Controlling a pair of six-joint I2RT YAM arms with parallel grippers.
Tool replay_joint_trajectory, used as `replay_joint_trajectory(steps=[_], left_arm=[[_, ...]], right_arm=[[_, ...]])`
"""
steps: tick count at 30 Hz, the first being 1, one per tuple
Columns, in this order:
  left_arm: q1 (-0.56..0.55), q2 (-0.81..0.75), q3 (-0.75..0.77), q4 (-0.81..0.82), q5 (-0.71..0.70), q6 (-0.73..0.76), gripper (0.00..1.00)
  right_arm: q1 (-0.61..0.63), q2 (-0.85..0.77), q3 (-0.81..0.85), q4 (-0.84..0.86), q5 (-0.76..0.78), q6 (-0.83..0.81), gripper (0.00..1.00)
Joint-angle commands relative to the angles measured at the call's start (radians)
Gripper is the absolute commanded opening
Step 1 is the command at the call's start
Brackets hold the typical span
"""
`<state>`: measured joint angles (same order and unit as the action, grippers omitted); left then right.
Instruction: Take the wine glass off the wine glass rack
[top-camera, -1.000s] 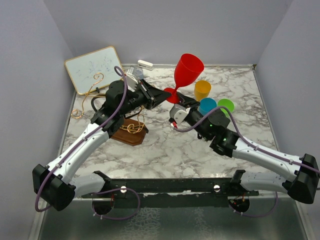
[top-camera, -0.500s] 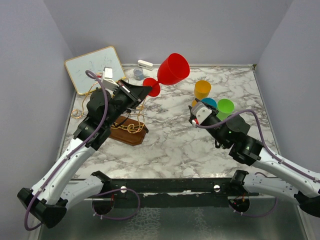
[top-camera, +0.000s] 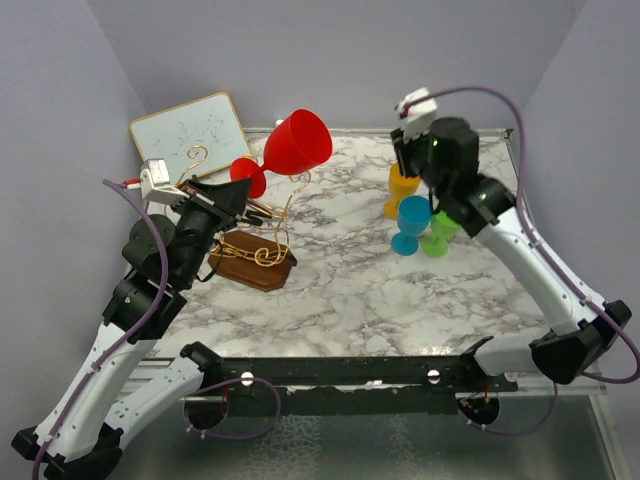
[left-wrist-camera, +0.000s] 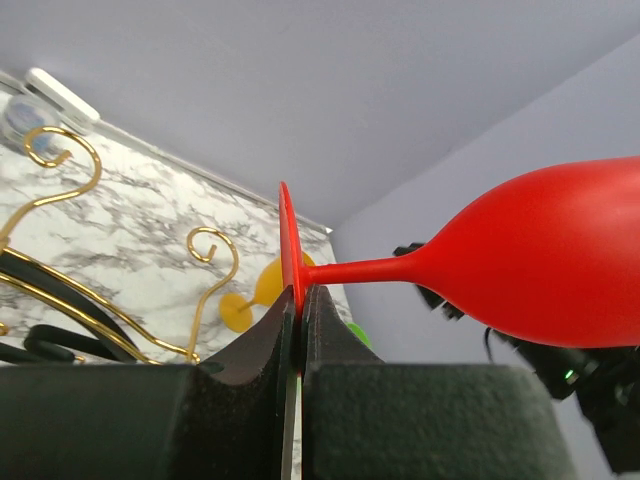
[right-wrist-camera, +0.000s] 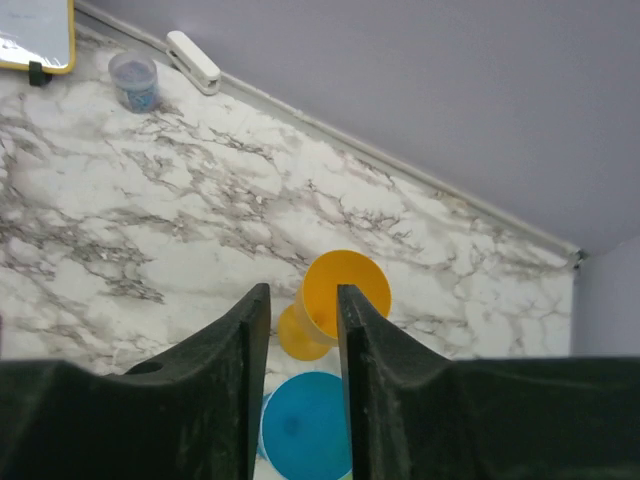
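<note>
Overhead, white tabletop with grey marble veining (top-camera: 340, 290), boxed on three sides by plain pale lavender walls (top-camera: 400, 50). White whiteboard with a pale wooden frame (top-camera: 190, 135) leans in the far left corner. Gold wire wine glass rack on a dark brown angular wooden base (top-camera: 258, 262) stands left of centre. Red plastic wine glass (top-camera: 298, 143) is up in the air above the rack, lying near horizontal with its bowl toward the right. Left gripper (left-wrist-camera: 298, 300) is clamped tight on the rim of its disc foot; the gold hooks sit beside it, not touching. Right gripper (right-wrist-camera: 300, 292) is raised over the yellow goblet (right-wrist-camera: 345, 290), its fingers narrowly parted and holding nothing. Blue goblet (top-camera: 412, 222) and green goblet (top-camera: 440, 235) stand just beside it.
</note>
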<state>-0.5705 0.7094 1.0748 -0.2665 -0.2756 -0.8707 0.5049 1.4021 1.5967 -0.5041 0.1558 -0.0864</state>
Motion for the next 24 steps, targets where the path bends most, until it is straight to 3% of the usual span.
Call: replay_joint_trajectory(steps=[1, 3, 5, 9, 11, 24], left_arm=[[0.003, 0.038, 0.056, -0.025, 0.002, 0.133, 0.0], [0.003, 0.062, 0.07, -0.02, 0.043, 0.165, 0.0], [0.003, 0.078, 0.071, 0.004, 0.097, 0.187, 0.0], [0.003, 0.105, 0.07, 0.047, 0.185, 0.22, 0.0], [0.003, 0.121, 0.075, 0.054, 0.212, 0.237, 0.0], [0.003, 0.175, 0.095, 0.104, 0.281, 0.223, 0.0]], right_arm=[[-0.118, 0.107, 0.255, -0.229, -0.654, 0.26, 0.02], [-0.131, 0.127, 0.333, -0.231, -0.849, 0.302, 0.01], [-0.134, 0.132, 0.4, -0.223, -0.928, 0.337, 0.01], [-0.134, 0.125, 0.468, -0.197, -1.044, 0.373, 0.38], [-0.134, 0.117, 0.473, -0.194, -1.065, 0.376, 0.47], [-0.134, 0.051, 0.382, -0.207, -1.052, 0.311, 0.48]])
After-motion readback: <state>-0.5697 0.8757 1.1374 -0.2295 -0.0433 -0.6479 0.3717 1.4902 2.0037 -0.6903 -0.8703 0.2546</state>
